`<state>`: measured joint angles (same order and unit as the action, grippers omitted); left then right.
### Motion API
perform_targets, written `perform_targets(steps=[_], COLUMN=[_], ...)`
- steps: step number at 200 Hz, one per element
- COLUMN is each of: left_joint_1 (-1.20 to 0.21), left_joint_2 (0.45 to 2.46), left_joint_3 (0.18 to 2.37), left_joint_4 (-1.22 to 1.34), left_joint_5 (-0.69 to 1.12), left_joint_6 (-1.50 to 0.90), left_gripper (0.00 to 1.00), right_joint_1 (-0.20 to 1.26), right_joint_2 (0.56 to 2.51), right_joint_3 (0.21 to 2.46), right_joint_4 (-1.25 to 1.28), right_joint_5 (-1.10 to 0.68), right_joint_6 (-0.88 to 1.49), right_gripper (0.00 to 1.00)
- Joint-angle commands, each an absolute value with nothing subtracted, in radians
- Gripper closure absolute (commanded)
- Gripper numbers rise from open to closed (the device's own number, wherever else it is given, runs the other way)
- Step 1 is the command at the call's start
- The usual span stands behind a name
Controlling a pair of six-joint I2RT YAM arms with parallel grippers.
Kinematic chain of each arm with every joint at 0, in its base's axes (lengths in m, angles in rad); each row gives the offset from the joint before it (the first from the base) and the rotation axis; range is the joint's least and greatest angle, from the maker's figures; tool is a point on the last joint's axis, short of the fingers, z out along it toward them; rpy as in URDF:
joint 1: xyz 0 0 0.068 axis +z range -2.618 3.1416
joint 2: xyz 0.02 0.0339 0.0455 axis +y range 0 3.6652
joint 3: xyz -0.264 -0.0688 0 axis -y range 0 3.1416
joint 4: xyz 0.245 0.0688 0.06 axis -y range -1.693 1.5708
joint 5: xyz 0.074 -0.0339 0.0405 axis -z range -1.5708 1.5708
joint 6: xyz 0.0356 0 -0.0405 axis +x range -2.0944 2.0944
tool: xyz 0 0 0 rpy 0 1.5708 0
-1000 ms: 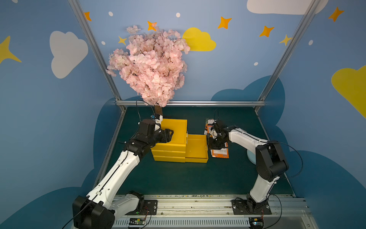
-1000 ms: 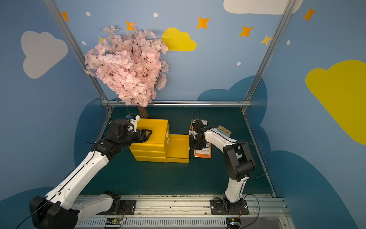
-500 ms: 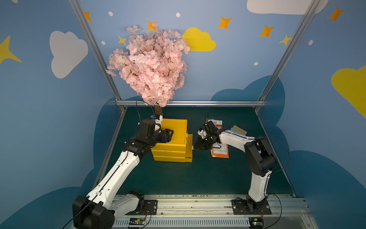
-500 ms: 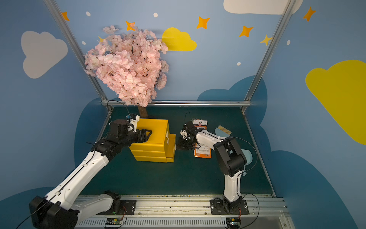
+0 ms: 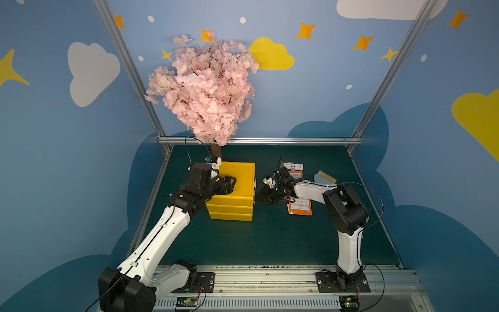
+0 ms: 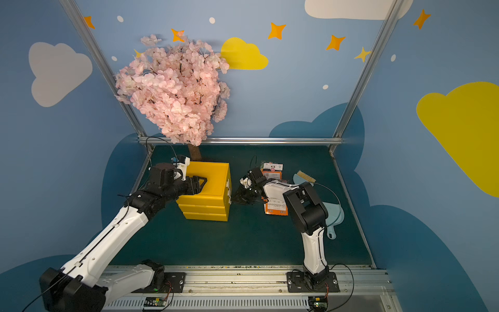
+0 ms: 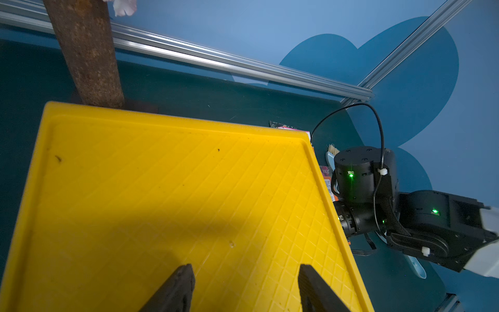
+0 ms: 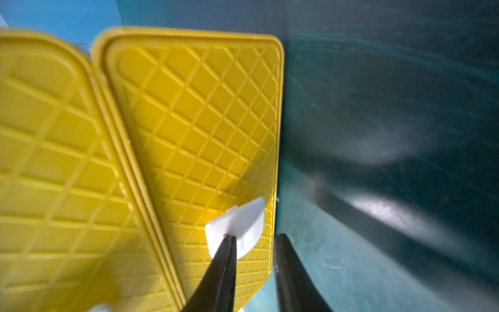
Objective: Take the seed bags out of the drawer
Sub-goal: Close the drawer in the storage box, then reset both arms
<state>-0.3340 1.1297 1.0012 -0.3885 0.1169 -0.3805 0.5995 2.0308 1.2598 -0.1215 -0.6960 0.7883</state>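
Reaching over the yellow drawer cabinet (image 5: 237, 186), the left hand (image 7: 245, 267) is spread open, empty. The right hand (image 8: 255, 236), jaws slightly parted and holding nothing, has one jaw at a white drawer handle (image 8: 240, 221). Beside that arm the seed bags (image 5: 300, 207) lie on the worktop (image 5: 270, 237).

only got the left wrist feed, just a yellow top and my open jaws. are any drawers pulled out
Observer: No. In both top views, all three tiers of the drawer unit look pushed in.
Operator: wheres the right gripper tip, i only see that arms wrist
Observer: The right gripper is at the unit's front. In the right wrist view its jaws stand apart by a white handle.
Operator: and the seed bags
Observer: The seed bags lie out on the mat, partly under the right arm. One shows its orange back with a white label, and none is gripped.
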Motion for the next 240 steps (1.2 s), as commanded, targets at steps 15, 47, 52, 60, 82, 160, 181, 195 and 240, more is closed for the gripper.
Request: perform_targets(steps=[15, 47, 52, 60, 82, 160, 181, 195, 240], left_joint_1=[-0.336, -0.312, -0.304, -0.279, -0.152, 0.175, 0.179, 0.18, 0.179], left_joint_2=[1.075, 0.948, 0.938, 0.923, 0.912, 0.98, 1.007, 1.046, 1.23], left_joint_3=[0.965, 1.049, 1.066, 1.083, 1.115, 0.927, 0.814, 0.787, 0.741], left_joint_4=[-0.735, -0.79, -0.803, -0.814, -0.813, -0.453, -0.282, -0.244, -0.153], left_joint_5=[0.022, -0.14, -0.163, -0.194, -0.158, -0.111, -0.181, -0.231, -0.279], left_joint_6=[-0.433, -0.401, -0.394, -0.381, -0.373, -0.453, -0.382, -0.348, -0.309], left_gripper=[0.34, 0.32, 0.32, 0.3, 0.26, 0.07, 0.06, 0.05, 0.06], right_joint_1=[0.594, 0.527, 0.517, 0.5, 0.464, 0.371, 0.347, 0.342, 0.325], right_joint_2=[1.974, 1.86, 1.839, 1.804, 1.702, 1.314, 1.229, 1.203, 1.162], right_joint_3=[1.222, 1.141, 1.131, 1.115, 1.11, 1.074, 0.972, 0.916, 0.792], right_joint_4=[-0.146, -0.207, -0.219, -0.24, -0.345, -0.469, -0.297, -0.183, 0.099], right_joint_5=[-0.662, -0.616, -0.608, -0.591, -0.501, -0.014, 0.063, 0.084, 0.281], right_joint_6=[0.722, 0.651, 0.64, 0.617, 0.527, 0.357, 0.334, 0.251, 0.132], right_gripper=[0.72, 0.71, 0.7, 0.7, 0.68, 0.59, 0.55, 0.52, 0.52])
